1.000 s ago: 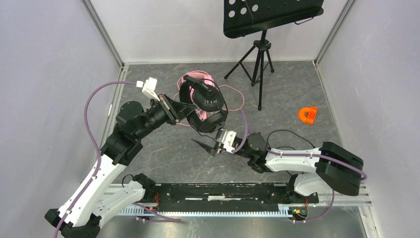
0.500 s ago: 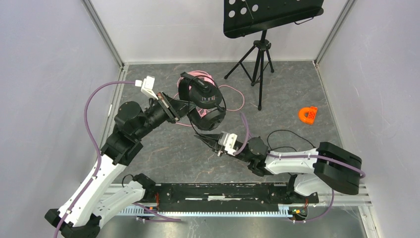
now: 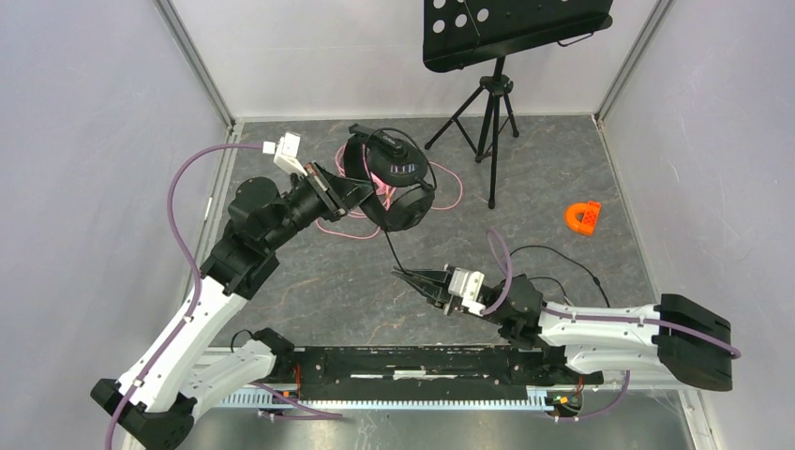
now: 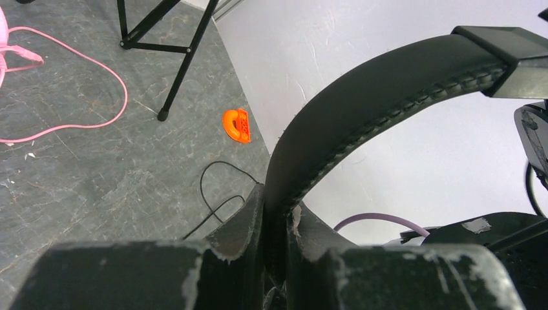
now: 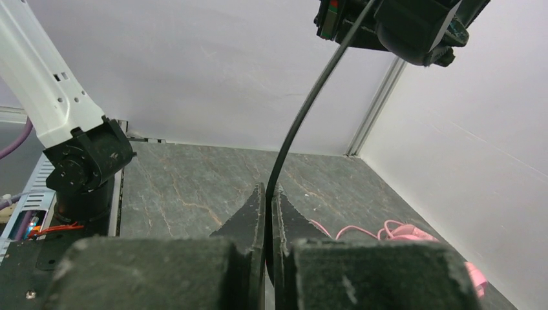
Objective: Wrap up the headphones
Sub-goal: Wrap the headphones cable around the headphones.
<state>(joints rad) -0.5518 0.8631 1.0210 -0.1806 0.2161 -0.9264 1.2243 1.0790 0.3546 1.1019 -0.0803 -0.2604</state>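
- While the left gripper (image 3: 359,193) is clamping the headband (image 4: 388,84) of the black headset (image 3: 394,181) and holding it clear of the table (image 3: 309,281), the right gripper (image 3: 412,277) is pinching the black cable (image 3: 389,246). By my judgement, the winding step is only just beginning.
- Left fingers (image 4: 239,226) are standing nearly closed and gripping the padded band edge-on. The headset is hanging above the back of the table, left of centre.
- Right fingers (image 5: 249,213) are pressing fully together on the cable, which is running up from the tips to the headset, fairly taut.
- The left arm is reaching forward and inward with its wrist raised. The right arm is lying low, stretching leftward across the near side.
- The pink headset (image 3: 372,167) is probably lying beneath the black one, but it is largely hidden. Its pink cable (image 3: 459,190) is sprawling loose on the table, unwrapped.
- Next move, as I judge it: the right gripper should be carrying the cable round the headset under tension while the left is holding steady. The slack trailing by the right arm will need feeding.
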